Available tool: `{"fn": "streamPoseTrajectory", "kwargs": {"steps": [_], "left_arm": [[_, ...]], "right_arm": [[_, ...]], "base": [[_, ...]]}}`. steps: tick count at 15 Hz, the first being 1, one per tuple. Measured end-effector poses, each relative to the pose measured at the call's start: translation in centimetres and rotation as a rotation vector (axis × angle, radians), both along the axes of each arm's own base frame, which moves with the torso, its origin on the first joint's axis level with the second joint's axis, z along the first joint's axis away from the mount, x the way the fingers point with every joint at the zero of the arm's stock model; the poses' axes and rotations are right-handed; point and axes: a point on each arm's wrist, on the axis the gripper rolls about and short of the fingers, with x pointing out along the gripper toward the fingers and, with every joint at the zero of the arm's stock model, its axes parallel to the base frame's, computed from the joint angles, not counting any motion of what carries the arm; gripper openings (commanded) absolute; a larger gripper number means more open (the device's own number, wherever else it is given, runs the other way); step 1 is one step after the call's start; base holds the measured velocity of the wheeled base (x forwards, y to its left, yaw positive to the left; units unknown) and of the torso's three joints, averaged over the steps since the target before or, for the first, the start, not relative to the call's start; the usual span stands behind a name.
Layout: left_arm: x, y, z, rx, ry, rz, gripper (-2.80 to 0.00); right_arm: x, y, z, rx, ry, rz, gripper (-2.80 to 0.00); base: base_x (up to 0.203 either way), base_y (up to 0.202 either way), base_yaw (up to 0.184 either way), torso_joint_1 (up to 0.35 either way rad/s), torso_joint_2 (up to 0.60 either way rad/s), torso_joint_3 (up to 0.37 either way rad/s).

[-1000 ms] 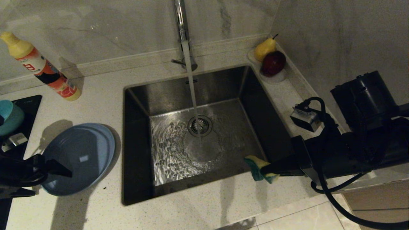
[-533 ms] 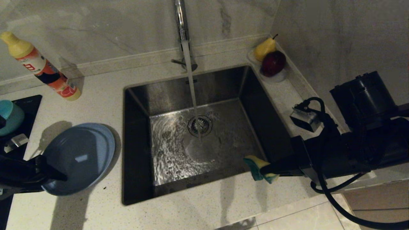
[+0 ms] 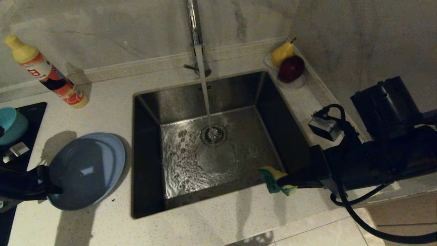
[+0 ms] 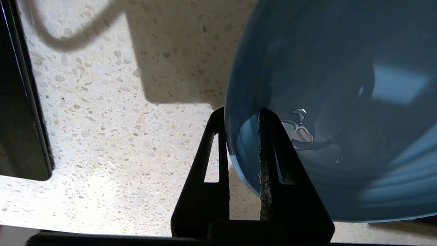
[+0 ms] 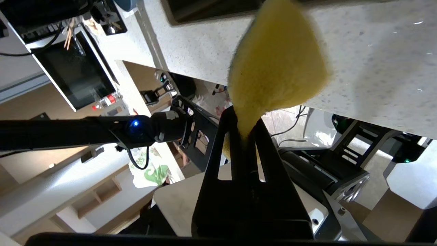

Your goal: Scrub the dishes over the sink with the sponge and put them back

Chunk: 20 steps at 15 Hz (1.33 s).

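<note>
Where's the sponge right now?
In the head view the sponge is pinched in the right pincer at the sink's front right corner, just above the rim.

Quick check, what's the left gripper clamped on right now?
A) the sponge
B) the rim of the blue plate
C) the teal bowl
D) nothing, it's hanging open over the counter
B: in the left wrist view the left gripper has one finger on each side of the rim of the blue plate; the sponge is in the right gripper at the sink's front edge.
</note>
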Motion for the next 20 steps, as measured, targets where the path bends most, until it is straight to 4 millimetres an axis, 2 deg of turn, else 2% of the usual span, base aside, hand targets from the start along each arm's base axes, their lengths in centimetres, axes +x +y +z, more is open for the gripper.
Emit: {"fn": "streamPoseTrajectory", "kwargs": {"steps": [4, 8, 17, 20], "left_arm": [[0.0, 0.6, 0.9, 0.005, -0.027, 0.048, -2.8], [-0.1, 1.5, 3.7, 0.016, -0.131, 0.125, -2.8], [-1.0, 1.3, 8.7, -0.015, -0.326, 0.231, -2.8], [-1.3, 1.2, 9.6, -0.014, -0.356, 0.234, -2.8]], "right_arm": [[0.1, 0.0, 0.0, 0.0, 0.001, 0.0, -2.8], [0.1, 0.1, 0.1, 0.002, -0.004, 0.0, -2.8], [0.2, 0.2, 0.1, 0.011, -0.016, 0.004, -2.8], [0.2, 0.2, 0.0, 0.01, -0.014, 0.003, -2.8]], "base": [[0.0, 0.0, 0.0, 0.0, 0.0, 0.0], [0.0, 0.0, 0.0, 0.0, 0.0, 0.0], [0.0, 0.0, 0.0, 0.0, 0.0, 0.0], [0.0, 0.0, 0.0, 0.0, 0.0, 0.0]]}}
